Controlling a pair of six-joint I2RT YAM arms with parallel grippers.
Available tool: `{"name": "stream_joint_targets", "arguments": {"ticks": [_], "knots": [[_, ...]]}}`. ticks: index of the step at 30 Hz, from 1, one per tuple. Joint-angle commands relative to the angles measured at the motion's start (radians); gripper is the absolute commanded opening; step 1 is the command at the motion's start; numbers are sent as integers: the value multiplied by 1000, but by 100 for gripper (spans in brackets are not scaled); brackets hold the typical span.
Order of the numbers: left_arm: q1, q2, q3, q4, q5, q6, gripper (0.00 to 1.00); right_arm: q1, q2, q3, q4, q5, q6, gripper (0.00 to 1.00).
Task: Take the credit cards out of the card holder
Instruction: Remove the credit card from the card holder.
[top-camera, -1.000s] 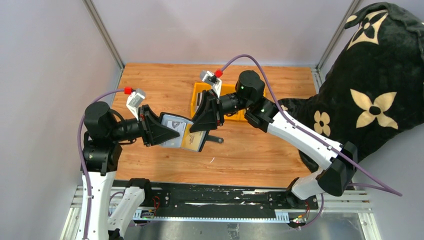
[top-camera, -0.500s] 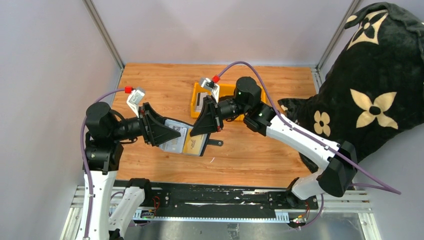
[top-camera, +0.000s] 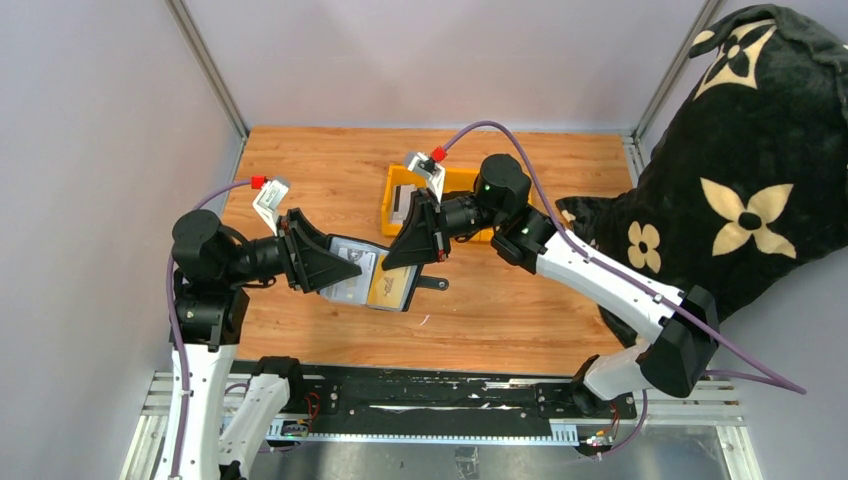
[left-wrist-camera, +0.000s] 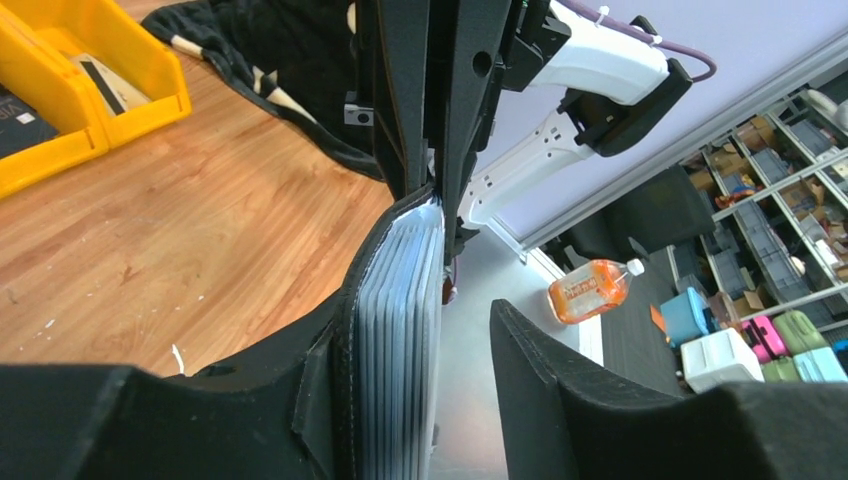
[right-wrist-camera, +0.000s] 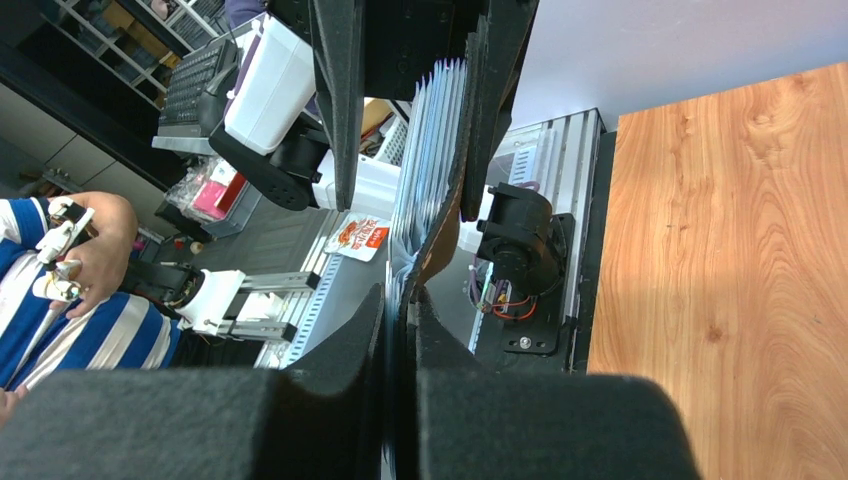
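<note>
The black card holder (top-camera: 370, 280) hangs open above the table between both grippers, with pale cards and a tan panel showing inside and its strap tab (top-camera: 436, 283) sticking out to the right. In the left wrist view its black cover (left-wrist-camera: 345, 350) lies against one finger of my left gripper (left-wrist-camera: 420, 330). The stack of credit cards (left-wrist-camera: 405, 300) shows edge-on, and the other finger (left-wrist-camera: 560, 400) stands apart from it. My right gripper (right-wrist-camera: 400, 300) is shut on the far end of the holder (right-wrist-camera: 450, 190), pinching cover and card edges (right-wrist-camera: 425, 150).
Yellow bins (top-camera: 445, 190) with dark items stand on the wooden table (top-camera: 520, 300) behind the grippers. A big black cushion with cream flowers (top-camera: 740, 180) fills the right side. Metal frame posts and grey walls bound the table at the back and left.
My right gripper and the holder have shifted slightly towards the near edge and lower. My left gripper has opened wider and my right one has closed on the holder.
</note>
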Motion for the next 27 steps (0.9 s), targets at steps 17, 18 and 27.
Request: {"name": "stream_joint_targets", "arguments": {"ticks": [17, 18, 27], "knots": [[0, -34, -15, 5, 32, -56, 62, -83, -77, -32, 95, 62, 1, 0], [0, -33, -7, 8, 26, -64, 62, -83, -79, -24, 68, 64, -17, 0], [0, -60, -18, 93, -7, -142, 63, -72, -71, 15, 80, 45, -7, 0]]}}
